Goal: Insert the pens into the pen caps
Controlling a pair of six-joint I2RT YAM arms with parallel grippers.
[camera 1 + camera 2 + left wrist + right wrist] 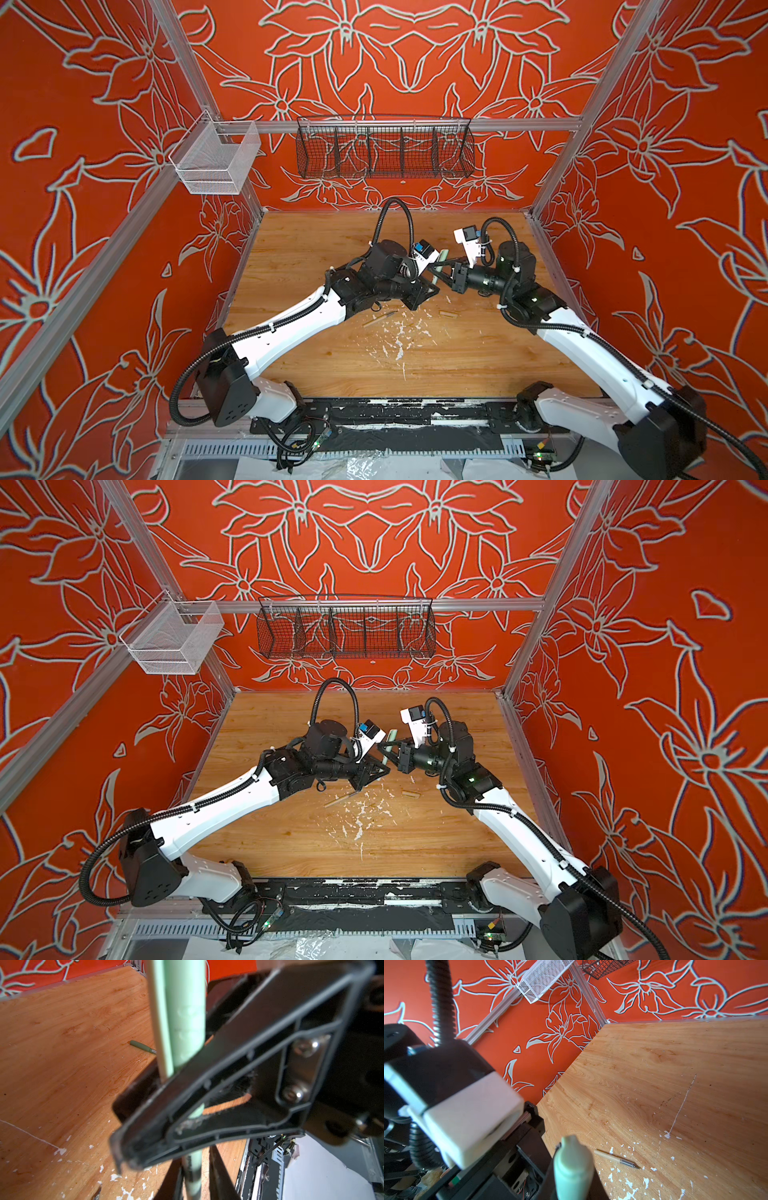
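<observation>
Red walls [519,187] with pale flower outlines surround a wooden tabletop [311,249]. Beyond the left gripper [432,286] hangs a black wire basket [384,154].

Both top views are bright and evenly lit, with soft shadows on the table [316,365] and colour fringes along the wall [62,249] pattern at the sides. In the wrist views the mint cap [185,1022], mint pen [197,1178] and camera housing [467,1126] blur; the far table is sharp.
</observation>
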